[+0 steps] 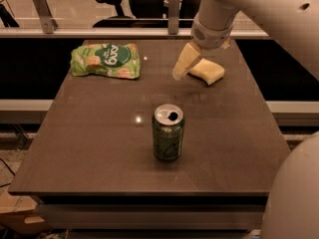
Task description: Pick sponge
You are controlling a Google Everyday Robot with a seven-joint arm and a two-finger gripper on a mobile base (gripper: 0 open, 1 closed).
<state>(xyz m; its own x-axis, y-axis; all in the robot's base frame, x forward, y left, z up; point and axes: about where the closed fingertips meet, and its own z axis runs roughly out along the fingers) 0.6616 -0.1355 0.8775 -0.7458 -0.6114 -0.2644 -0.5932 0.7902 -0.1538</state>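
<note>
Dark brown table (99, 148) carries three items. Near centre: one green can (168, 133), upright and opened. Far right: one sponge (209, 72) lying flat, with the gripper (185, 63) angled down at its left edge, apparently lining up a grasp; jaws fully open. Far left: one green bag (105, 60).

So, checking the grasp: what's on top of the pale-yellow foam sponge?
The cream robot gripper covers the left end of the pale-yellow foam sponge; contact cannot be seen. The rest is bare.
</note>
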